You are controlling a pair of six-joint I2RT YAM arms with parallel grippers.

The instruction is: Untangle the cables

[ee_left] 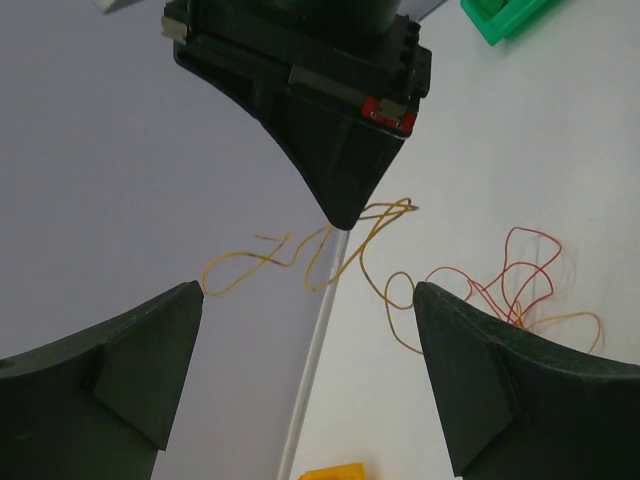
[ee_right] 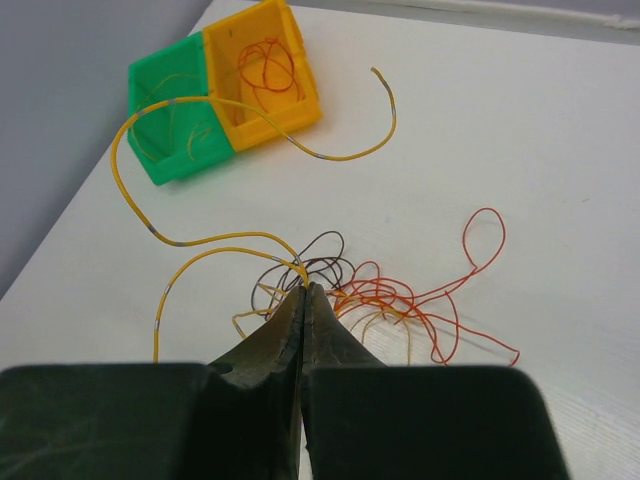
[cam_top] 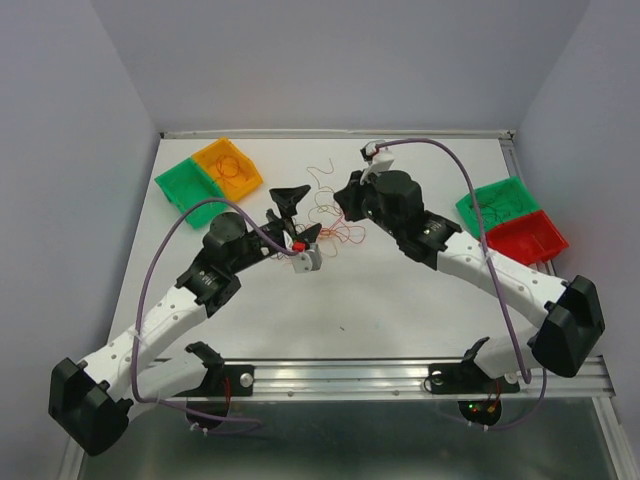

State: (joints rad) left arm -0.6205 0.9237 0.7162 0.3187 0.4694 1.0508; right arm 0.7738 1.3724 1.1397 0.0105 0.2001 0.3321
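The cable tangle (ee_right: pixel 375 295) lies on the tabletop (ee_right: pixel 520 120); its wires look thin, light and springy. At the tangle's edge, the right pincer (ee_right: pixel 303 288) is clamped on a yellow cable (ee_right: pixel 116 170). The left pincer (ee_left: pixel 305 290) gapes wide beside the tangle. A free strand is likely the best hold.

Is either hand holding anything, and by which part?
The right hand pinches the yellow cable partway along, beside the tangle; the left hand is open, holding nothing.

— How do the arms stand?
— Both reach inward, elbows out, wrists close together at centre.
— The grippers?
— The left gripper (cam_top: pixel 298 214) gapes wide, fingers (ee_left: pixel 120 370) far apart; the right gripper (ee_right: pixel 303 300) is pinched tight, its tip aimed at the left's gap.
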